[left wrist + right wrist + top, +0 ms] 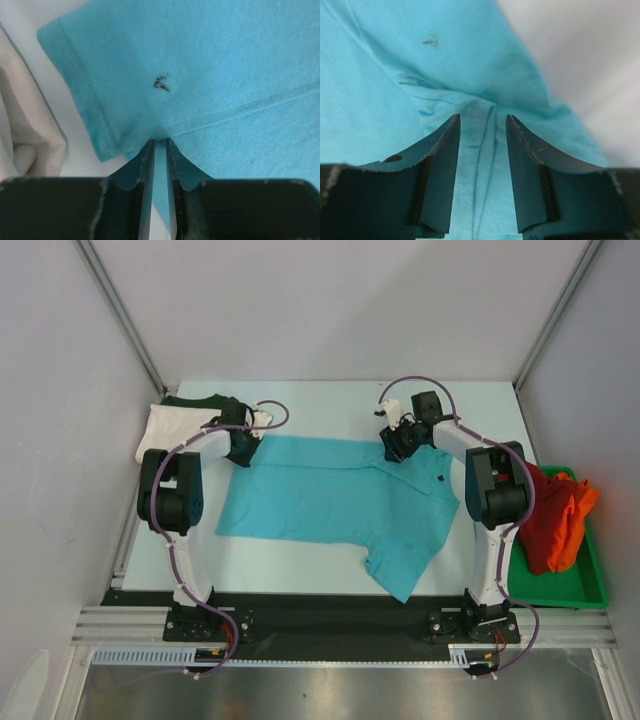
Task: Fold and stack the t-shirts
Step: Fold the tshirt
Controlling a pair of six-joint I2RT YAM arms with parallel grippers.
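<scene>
Left gripper (160,144) pinches a hemmed corner of the turquoise soft-cloth short-sleeved t-shirt (330,500). Right gripper (483,119), jaws half apart, straddles a cloth ridge at the shirt's opposite end, unclamped.

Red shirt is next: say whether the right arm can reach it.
Probably yes: the red shirt lies exposed in the tray beside that arm, and its claw is open over the turquoise shirt.

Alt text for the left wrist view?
The left gripper pinches a fold of the turquoise t-shirt beside its bottom hem. A small dark mark sits on the cloth, and a white t-shirt lies at the left edge.
</scene>
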